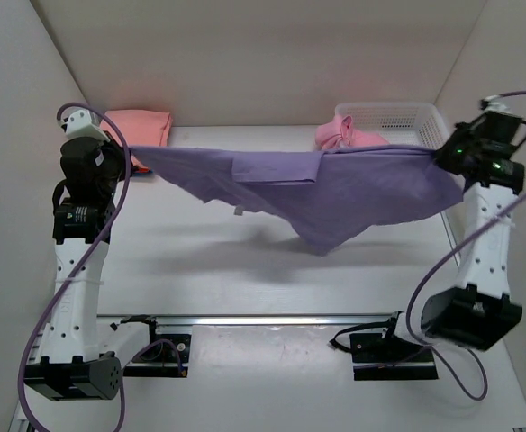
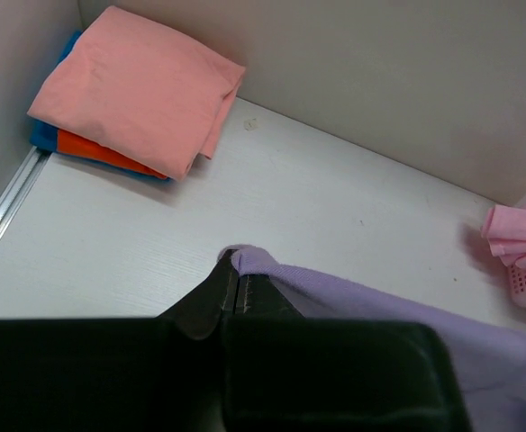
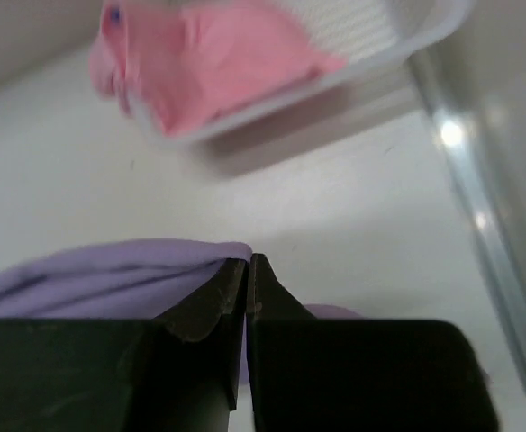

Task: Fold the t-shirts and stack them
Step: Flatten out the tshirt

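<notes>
1. Lavender t-shirt hangs spread in the air over the middle of the table; its top edge is pulled taut from side to side, the rest sags to a point towards the near edge, and its shadow lies on the table below
2. The left gripper, up towards the far-left corner, has its jaws pressed together on one end of that shirt
3. The right gripper, close to the right edge, pinches the other end, jaws likewise pressed together on the cloth
4. In the far-left corner lies a folded stack: the salmon-pink t-shirt on top, the orange t-shirt under it and the blue t-shirt at the bottom, the lower two showing only their edges
5. The white mesh basket stands in the far-right corner, with the light pink t-shirt bunched up and spilling over its left rim
</notes>
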### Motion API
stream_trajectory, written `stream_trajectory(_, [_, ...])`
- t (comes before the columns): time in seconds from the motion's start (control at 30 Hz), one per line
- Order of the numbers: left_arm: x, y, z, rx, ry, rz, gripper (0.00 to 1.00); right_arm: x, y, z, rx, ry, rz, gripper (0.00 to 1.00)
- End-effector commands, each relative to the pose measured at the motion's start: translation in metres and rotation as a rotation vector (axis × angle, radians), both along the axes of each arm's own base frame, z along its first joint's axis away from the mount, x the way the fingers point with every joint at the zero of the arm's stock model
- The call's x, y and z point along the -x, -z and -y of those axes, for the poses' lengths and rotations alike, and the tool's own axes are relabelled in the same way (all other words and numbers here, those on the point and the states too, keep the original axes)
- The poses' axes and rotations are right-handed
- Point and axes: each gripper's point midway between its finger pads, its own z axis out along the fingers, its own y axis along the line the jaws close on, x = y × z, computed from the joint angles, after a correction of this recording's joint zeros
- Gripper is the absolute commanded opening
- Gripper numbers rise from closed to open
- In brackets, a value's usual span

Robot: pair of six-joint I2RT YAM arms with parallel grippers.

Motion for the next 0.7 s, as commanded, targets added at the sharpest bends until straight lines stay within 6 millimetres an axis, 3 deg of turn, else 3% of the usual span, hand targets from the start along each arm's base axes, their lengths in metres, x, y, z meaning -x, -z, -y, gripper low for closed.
stream_trajectory(0.0, [0.0, -0.013, -0.006, -0.001, -0.021, 0.052, 0.0, 0.001, 0.037, -0.072, -0.02, -0.337, -0.147, 0.0])
stream_trajectory(0.1, [-0.009, -0.01, 0.001, 0.015, 0.024, 0.042, 0.0, -0.009, 0.019, -0.096, -0.012, -0.415, -0.099, 0.0])
stream_trajectory(0.13, [-0.017, -0.007, 0.006, 0.026, 0.053, 0.031, 0.0, -0.016, 0.013, -0.091, -0.004, -0.394, -0.083, 0.01])
stream_trajectory(0.17, [-0.023, -0.006, 0.01, 0.036, 0.082, 0.022, 0.0, -0.022, 0.003, -0.083, 0.015, -0.347, -0.063, 0.0])
stream_trajectory(0.2, [-0.048, 0.015, 0.009, 0.065, 0.103, -0.046, 0.0, -0.036, 0.009, -0.068, -0.005, -0.302, -0.068, 0.0])
stream_trajectory(0.23, [-0.056, 0.004, 0.012, 0.084, 0.133, -0.041, 0.0, -0.04, 0.009, -0.06, -0.036, -0.282, -0.061, 0.0])
stream_trajectory(0.27, [-0.071, 0.016, 0.01, 0.121, 0.166, -0.087, 0.0, -0.047, 0.007, -0.049, -0.066, -0.272, -0.058, 0.0])
stream_trajectory(0.3, [-0.073, 0.004, 0.009, 0.138, 0.177, -0.081, 0.0, -0.047, 0.007, -0.033, -0.099, -0.243, -0.065, 0.0])
stream_trajectory(0.37, [-0.07, -0.016, 0.003, 0.128, 0.14, -0.028, 0.0, -0.041, -0.019, -0.019, -0.082, -0.18, -0.035, 0.0])
stream_trajectory(0.43, [-0.061, -0.013, -0.011, 0.08, 0.056, -0.016, 0.0, -0.029, -0.025, 0.013, -0.051, -0.021, 0.002, 0.0])
stream_trajectory(0.47, [-0.057, -0.014, -0.016, 0.083, 0.041, -0.012, 0.0, -0.019, -0.03, 0.014, -0.066, 0.001, 0.056, 0.0])
stream_trajectory(0.5, [-0.056, 0.001, -0.021, 0.091, 0.038, -0.043, 0.0, -0.014, -0.033, 0.025, -0.077, 0.032, 0.091, 0.0])
stream_trajectory(0.57, [-0.053, 0.014, 0.005, 0.112, 0.139, -0.043, 0.0, -0.012, -0.029, 0.01, -0.101, -0.038, 0.139, 0.0])
stream_trajectory(0.67, [-0.05, 0.042, 0.041, 0.203, 0.275, -0.065, 0.0, -0.031, -0.011, -0.047, -0.057, -0.186, 0.052, 0.0])
